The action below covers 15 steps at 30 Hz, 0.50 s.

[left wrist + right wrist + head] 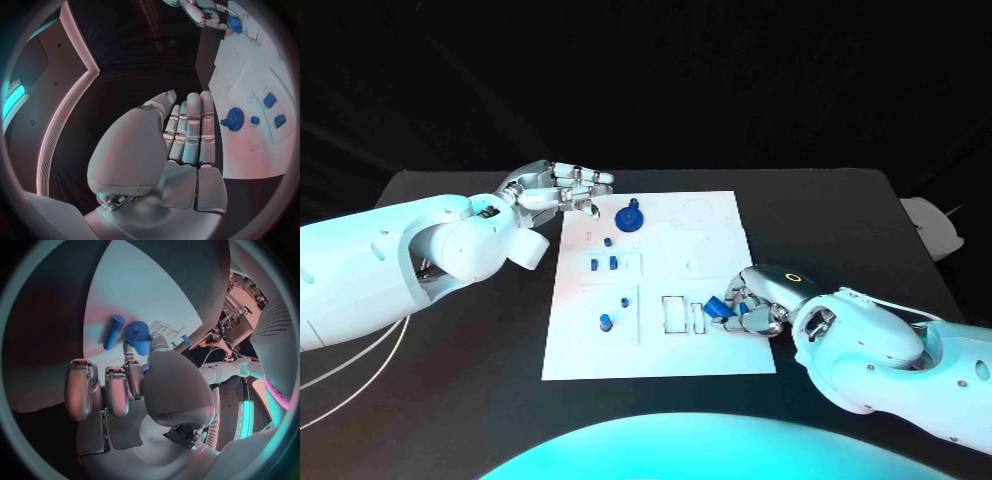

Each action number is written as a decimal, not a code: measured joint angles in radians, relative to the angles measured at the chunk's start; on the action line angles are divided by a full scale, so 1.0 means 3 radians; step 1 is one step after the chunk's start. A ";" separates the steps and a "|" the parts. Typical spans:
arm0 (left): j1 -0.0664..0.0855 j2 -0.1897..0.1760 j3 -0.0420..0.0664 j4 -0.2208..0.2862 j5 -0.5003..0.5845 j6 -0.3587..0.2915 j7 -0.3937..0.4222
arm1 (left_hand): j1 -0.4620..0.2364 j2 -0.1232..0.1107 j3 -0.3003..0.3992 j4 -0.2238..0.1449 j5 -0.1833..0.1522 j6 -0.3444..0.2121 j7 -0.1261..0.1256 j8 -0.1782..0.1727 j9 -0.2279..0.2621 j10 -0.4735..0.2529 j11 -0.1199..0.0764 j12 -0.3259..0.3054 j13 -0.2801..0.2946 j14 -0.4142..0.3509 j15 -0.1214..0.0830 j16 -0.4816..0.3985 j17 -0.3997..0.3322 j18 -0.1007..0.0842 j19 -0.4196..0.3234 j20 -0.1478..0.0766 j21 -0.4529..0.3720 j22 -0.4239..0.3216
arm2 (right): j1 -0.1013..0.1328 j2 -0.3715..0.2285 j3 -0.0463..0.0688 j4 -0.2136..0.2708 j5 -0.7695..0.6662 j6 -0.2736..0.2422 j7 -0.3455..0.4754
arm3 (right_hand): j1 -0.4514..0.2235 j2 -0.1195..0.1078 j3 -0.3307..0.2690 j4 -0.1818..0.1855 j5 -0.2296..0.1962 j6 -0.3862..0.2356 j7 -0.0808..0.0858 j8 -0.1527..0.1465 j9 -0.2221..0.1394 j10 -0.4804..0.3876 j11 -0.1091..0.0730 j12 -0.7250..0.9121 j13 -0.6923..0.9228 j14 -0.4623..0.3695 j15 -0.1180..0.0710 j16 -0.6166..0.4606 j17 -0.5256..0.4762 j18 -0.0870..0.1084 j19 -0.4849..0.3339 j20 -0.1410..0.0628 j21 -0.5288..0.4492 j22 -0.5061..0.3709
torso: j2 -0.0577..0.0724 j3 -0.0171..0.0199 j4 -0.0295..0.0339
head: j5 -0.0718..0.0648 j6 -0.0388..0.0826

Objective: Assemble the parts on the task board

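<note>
At the left of the head view, the left hand point(564, 188) hovers over the desk point(459, 200) just off the upper left corner of the task board point(718, 350); its fingers point(194, 130) lie straight and close together, holding nothing. Just right of it, near the board's upper edge, lies a blue gear point(632, 217), and lower down sit small blue pegs point(603, 264) in the board's left column. At the board's lower right edge the right hand point(754, 305) is curled, its fingers pinching a short blue cylinder point(139, 337) above the white plate, with a thinner blue pin point(114, 331) lying beside it. These parts look like light, rigid, smooth plastic; I would judge a sideways pinch on the cylinder's shaft safest, since the slick surface may twist.
</note>
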 measured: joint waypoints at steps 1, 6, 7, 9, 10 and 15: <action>0.0000 0.0000 0.0000 0.0000 0.0000 0.0000 0.0000 | 0.0000 0.0000 0.0000 0.0000 0.0000 0.0000 0.0000 0.0000 0.0000 0.0000 0.0000 0.0000 0.0000 0.0000 0.0000 0.0000 0.0000 0.0000 0.0000 0.0000 0.0000 0.0000 | 0.0002 -0.0010 0.0000 0.0022 0.0004 -0.0015 -0.0004 | 0.0003 -0.0003 0.0027 -0.0017 -0.0001 -0.0001 -0.0001 0.0001 0.0000 0.0000 -0.0001 0.0000 0.0000 0.0000 0.0000 0.0000 0.0000 0.0000 0.0000 0.0000 0.0008 0.0000 | -0.0001 0.0000 0.0000 | 0.0000 0.0001; 0.0000 0.0000 0.0000 -0.0002 0.0000 0.0002 -0.0001 | 0.0000 0.0000 0.0000 0.0000 0.0000 0.0000 0.0000 0.0000 0.0000 0.0000 0.0000 0.0000 0.0000 0.0000 0.0000 0.0000 0.0000 0.0000 0.0000 0.0000 0.0000 -0.0003 | 0.0051 -0.0043 0.0013 0.0137 0.0027 -0.0115 -0.0011 | 0.0003 -0.0003 0.0054 -0.0037 0.0000 -0.0006 -0.0005 0.0002 0.0000 0.0006 -0.0006 0.0000 0.0000 0.0000 0.0000 0.0000 0.0000 0.0000 0.0000 0.0000 0.0018 0.0000 | -0.0002 0.0000 0.0000 | -0.0005 0.0012; 0.0000 0.0001 0.0000 -0.0002 0.0000 0.0002 -0.0001 | 0.0000 0.0000 0.0000 0.0000 0.0000 0.0000 0.0000 0.0000 0.0000 0.0000 0.0000 0.0000 0.0000 0.0000 0.0000 0.0000 0.0000 0.0000 0.0000 0.0000 0.0000 -0.0003 | 0.0062 -0.0047 0.0015 0.0153 0.0033 -0.0134 -0.0011 | 0.0003 -0.0003 0.0054 -0.0037 0.0002 -0.0006 -0.0005 0.0002 0.0000 0.0006 -0.0006 0.0009 0.0000 0.0000 0.0000 0.0000 0.0000 0.0000 0.0000 0.0000 0.0023 0.0000 | -0.0002 -0.0001 0.0000 | -0.0007 0.0013; 0.0000 0.0002 0.0000 -0.0003 0.0000 0.0003 -0.0001 | 0.0000 0.0000 0.0000 0.0000 0.0000 0.0000 0.0000 0.0000 0.0000 0.0000 0.0000 0.0000 0.0000 0.0000 0.0000 0.0000 0.0000 0.0000 0.0000 0.0000 0.0000 -0.0003 | 0.0081 -0.0054 0.0019 0.0185 0.0047 -0.0174 -0.0013 | 0.0003 -0.0003 0.0055 -0.0038 0.0014 -0.0006 -0.0005 0.0002 0.0000 0.0006 -0.0006 0.0013 0.0000 0.0000 0.0000 0.0013 0.0000 0.0000 0.0000 0.0000 0.0032 0.0000 | -0.0002 -0.0001 0.0001 | -0.0010 0.0018; 0.0000 0.0003 0.0000 -0.0003 0.0000 0.0004 -0.0002 | 0.0000 0.0000 0.0000 0.0000 0.0000 0.0000 0.0000 0.0000 0.0000 0.0000 0.0000 0.0000 0.0000 0.0000 0.0000 0.0000 0.0000 0.0000 0.0000 0.0000 0.0000 -0.0003 | 0.0087 -0.0055 0.0019 0.0196 0.0054 -0.0190 -0.0014 | 0.0003 -0.0003 0.0055 -0.0038 0.0014 -0.0006 -0.0005 0.0002 0.0000 0.0006 -0.0006 0.0013 0.0000 0.0000 0.0000 0.0013 0.0000 0.0000 0.0000 0.0000 0.0032 0.0000 | -0.0002 -0.0002 0.0002 | -0.0010 0.0021; 0.0000 0.0004 0.0000 -0.0003 0.0000 0.0006 -0.0002 | 0.0000 0.0000 0.0000 0.0000 0.0000 0.0000 0.0000 0.0000 0.0000 0.0000 0.0000 0.0000 0.0000 0.0000 0.0000 0.0000 0.0000 0.0000 0.0000 0.0000 0.0000 -0.0003 | 0.0101 -0.0041 0.0020 0.0223 0.0098 -0.0251 -0.0016 | 0.0003 -0.0003 0.0069 -0.0052 0.0014 -0.0006 -0.0005 0.0002 -0.0001 0.0006 -0.0006 0.0013 0.0000 0.0000 0.0000 0.0013 0.0000 0.0000 0.0000 0.0000 0.0032 0.0000 | 0.0000 -0.0002 0.0004 | -0.0010 0.0027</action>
